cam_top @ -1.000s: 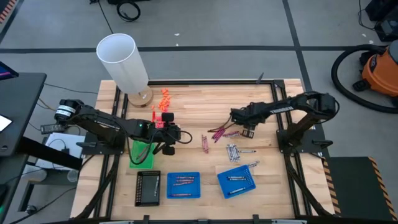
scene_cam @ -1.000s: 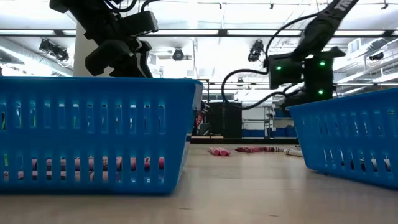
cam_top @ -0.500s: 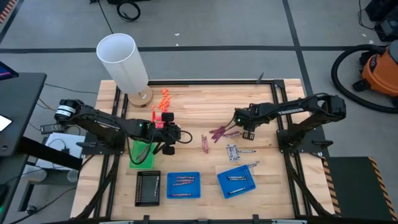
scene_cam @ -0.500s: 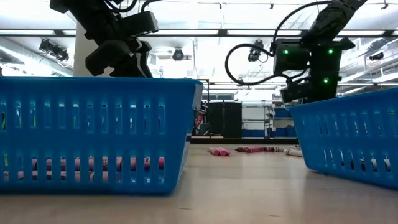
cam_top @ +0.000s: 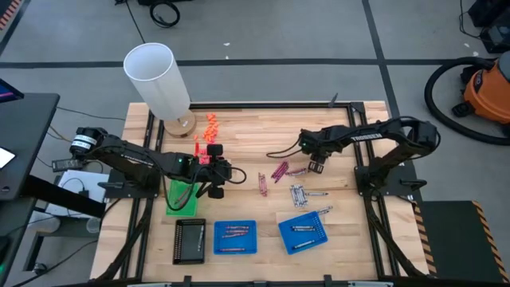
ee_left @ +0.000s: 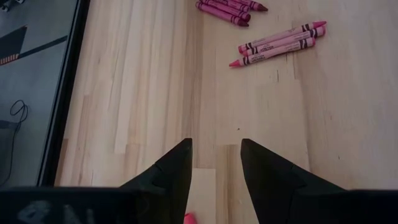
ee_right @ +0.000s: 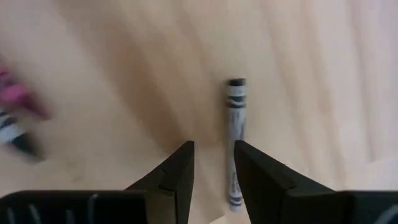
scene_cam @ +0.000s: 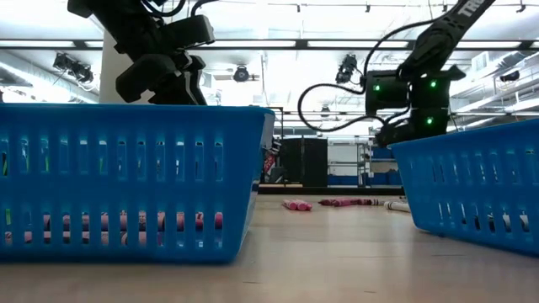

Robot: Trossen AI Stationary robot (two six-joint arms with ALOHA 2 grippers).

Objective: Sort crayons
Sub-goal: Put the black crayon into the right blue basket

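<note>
While your left gripper (cam_top: 236, 177) hovers over bare wood with fingers apart and empty, pink crayons (cam_top: 280, 171) lie at the table's (cam_top: 255, 131) middle; your right gripper (cam_top: 314, 167), fingers apart, hangs above a grey crayon (ee_right: 235, 137).

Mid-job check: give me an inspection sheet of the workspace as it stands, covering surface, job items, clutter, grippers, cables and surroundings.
Surface: wooden table, black frame.
Job's things: loose magenta crayons and grey crayons mid-table; more lie in two blue baskets at the near edge.
Clutter: white cylinder, orange pieces, green tray, black tray.
Grippers: left gripper open, empty, above bare wood; right gripper open, empty, above a grey crayon.
Cables: one loops from the right arm; others lie on the floor.
Surroundings: orange vacuum on the floor, right.
</note>
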